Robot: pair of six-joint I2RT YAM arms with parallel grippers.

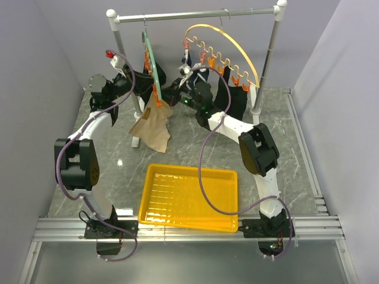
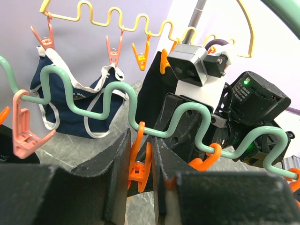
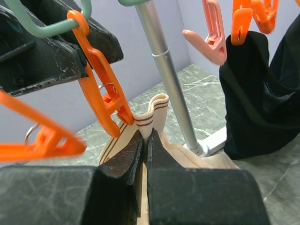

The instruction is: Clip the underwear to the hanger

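The green arc hanger [image 2: 110, 101] hangs from the rail, edge-on in the top view [image 1: 152, 62]. My left gripper [image 2: 140, 149] is shut on one of its orange clips [image 2: 139, 164], squeezing the handles from both sides. In the right wrist view that clip [image 3: 101, 89] hangs with its lower jaws spread, one tip right at the waistband. The beige underwear [image 3: 157, 110] has a brown-striped waistband, and my right gripper [image 3: 146, 136] is shut on that band's folded top edge. The rest of the cloth [image 1: 153, 127] hangs down to the table.
A yellow arc hanger [image 1: 225, 41] hangs to the right with black garments [image 3: 262, 93] clipped on it. A navy white-trimmed brief [image 2: 70, 103] hangs behind the green wire. The rack's upright pole [image 3: 171, 79] stands just behind the underwear. A yellow tray [image 1: 189, 195] lies near the arm bases.
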